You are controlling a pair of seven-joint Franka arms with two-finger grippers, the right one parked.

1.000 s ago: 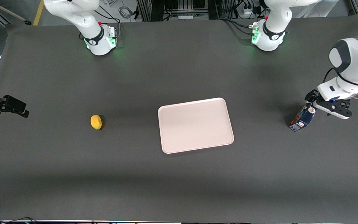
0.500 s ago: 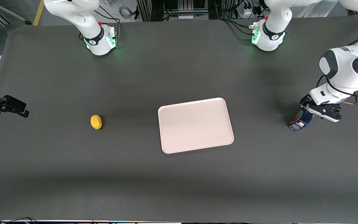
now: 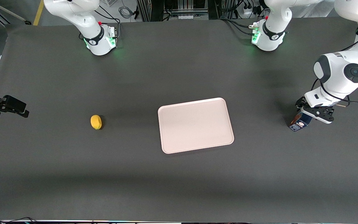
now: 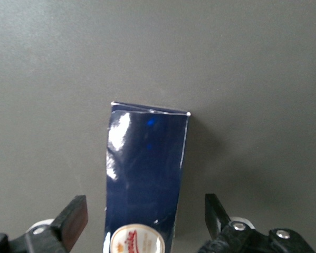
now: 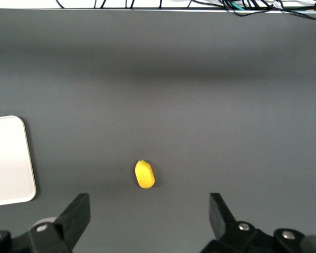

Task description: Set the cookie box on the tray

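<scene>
The cookie box [image 3: 298,123] is a narrow dark navy carton lying on the table toward the working arm's end. My gripper [image 3: 310,113] hangs over the box's end farther from the front camera. In the left wrist view the box [image 4: 144,179] lies between the two fingers [image 4: 73,219], with a gap on each side, so the gripper [image 4: 145,221] is open and touches nothing. The round white-red logo shows on the box close to the gripper. The pale pinkish tray [image 3: 195,125] lies flat in the middle of the table, well apart from the box.
A small yellow rounded object [image 3: 96,121] lies on the table toward the parked arm's end, also in the right wrist view [image 5: 144,174]. The tray's corner shows there too [image 5: 10,158]. Two arm bases [image 3: 267,34] stand at the table's edge farthest from the front camera.
My gripper has moved toward the tray's side and come down over the box, covering more of it. The box and tray have not moved.
</scene>
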